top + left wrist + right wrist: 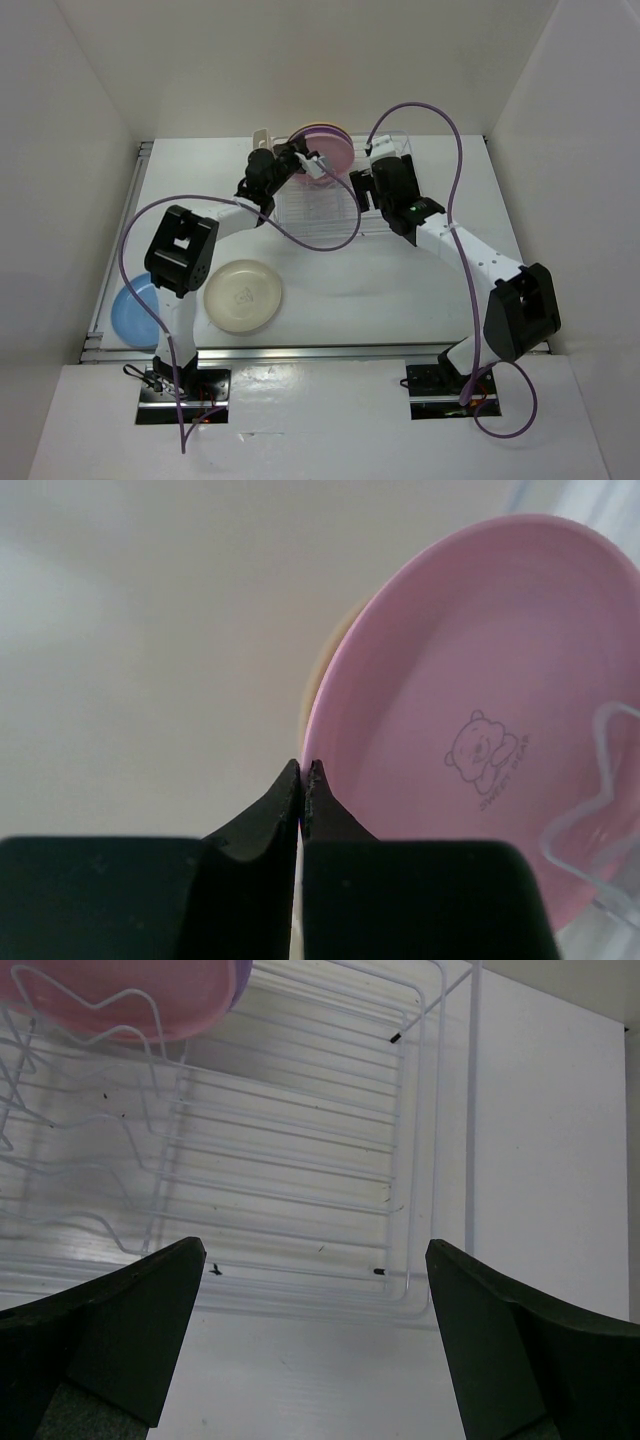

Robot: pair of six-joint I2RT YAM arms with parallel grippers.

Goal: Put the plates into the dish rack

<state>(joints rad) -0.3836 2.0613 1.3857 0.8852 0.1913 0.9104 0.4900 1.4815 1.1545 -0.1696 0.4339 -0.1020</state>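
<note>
Plates first: three of them are up on edge at the far end of the dish rack [318, 212]. The pink plate [331, 151] is in front, the purple plate [349, 137] is tight behind it, and a sliver of the orange plate [318, 685] peeks out at the back. A little white cup [262, 137] sits at the rack's far left corner. The rest of the rack's slots show only bare wire.

Down on the table [400, 290], the cream plate [243, 296] lies flat near the left arm, and the blue plate [128, 312] is just beside it at the left edge, half hidden by that arm's elbow.

Now the left gripper [304, 770]. Its fingers are pressed together with the pink plate's rim pinched between the tips, high on the plate's left side. The left arm is bent sharply at the elbow, with the forearm stretched out to the rack's far left.

The right gripper [316, 1250] is spread wide and holding nothing. It hangs over the rack's right side, clear of the wires. That arm folds at its elbow by the right edge, with the forearm angling in toward the rack.
</note>
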